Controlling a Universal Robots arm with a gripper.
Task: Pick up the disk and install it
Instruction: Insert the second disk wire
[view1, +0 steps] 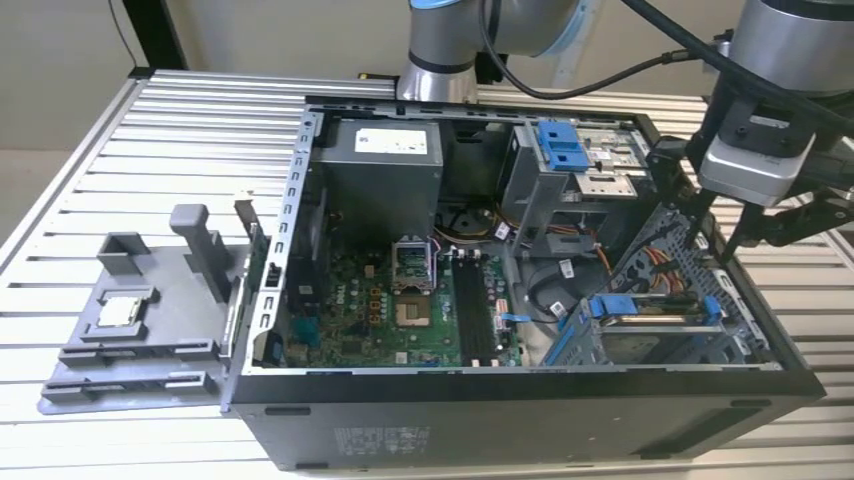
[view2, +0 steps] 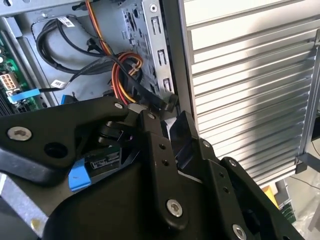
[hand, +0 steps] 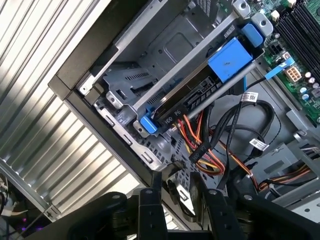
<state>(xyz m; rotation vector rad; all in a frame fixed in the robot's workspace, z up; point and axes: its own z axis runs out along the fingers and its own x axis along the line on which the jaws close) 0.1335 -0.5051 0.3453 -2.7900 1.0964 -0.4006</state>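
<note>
Blue plastic on the carrier rail marks the disk for me: in the exterior view it sits in the lower drive cage at the front corner of the open computer case, toward the exterior view's right. In the first wrist view the disk lies slotted in that grey metal cage, its blue tab at one end and a blue rail end at the other, with its connector edge facing the bundle of orange, red and black cables just beside it.

My gripper hangs over the case's side wall at the exterior view's right, just above and beside the drive cage, apart from the disk. In the first wrist view the two black fingers stand with a gap between them and nothing in it, so I read the jaws as open and empty. In the second wrist view the black gripper linkage covers much of the picture, with a bit of blue plastic showing behind it.

Further inside I see the green motherboard, the power supply and an upper cage with blue latches. Outside the case, on the ribbed aluminium table, a grey fixture tray holds a small square processor chip.
</note>
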